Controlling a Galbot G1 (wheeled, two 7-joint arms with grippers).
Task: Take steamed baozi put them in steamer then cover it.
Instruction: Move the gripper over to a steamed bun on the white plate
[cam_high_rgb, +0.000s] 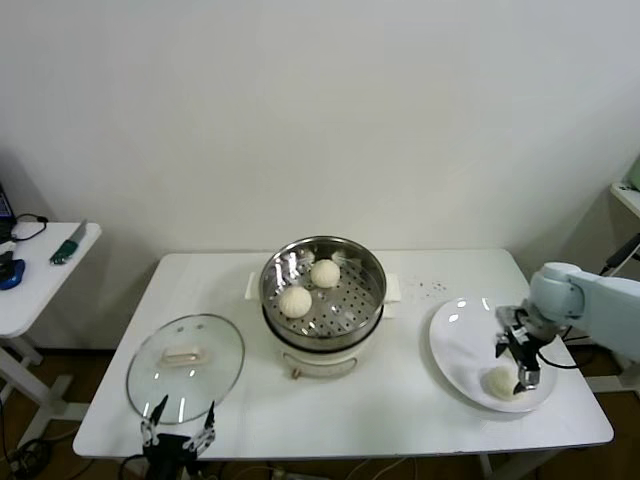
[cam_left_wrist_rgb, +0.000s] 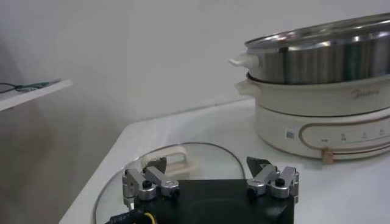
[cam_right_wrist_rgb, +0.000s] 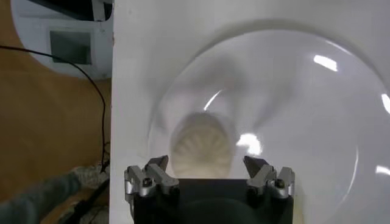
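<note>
Two baozi (cam_high_rgb: 325, 272) (cam_high_rgb: 294, 301) lie in the steel steamer (cam_high_rgb: 366, 300) on its white pot base (cam_left_wrist_rgb: 317, 115) at the table's middle. One baozi (cam_high_rgb: 499, 381) lies on the white plate (cam_high_rgb: 455, 340) at the right; it shows pleated in the right wrist view (cam_right_wrist_rgb: 201, 146). My right gripper (cam_high_rgb: 524, 362) is open just above that baozi, one finger on each side, not touching it (cam_right_wrist_rgb: 207, 163). The glass cover (cam_high_rgb: 185, 365) with its cream handle (cam_high_rgb: 183, 355) lies flat at the front left. My left gripper (cam_high_rgb: 181, 428) is open at the cover's near edge (cam_left_wrist_rgb: 207, 165).
A white side table (cam_high_rgb: 40, 280) with small items stands to the left. A cable and a white base on the floor (cam_right_wrist_rgb: 67, 42) show beyond the table's right edge. Another white surface (cam_high_rgb: 628, 195) is at the far right.
</note>
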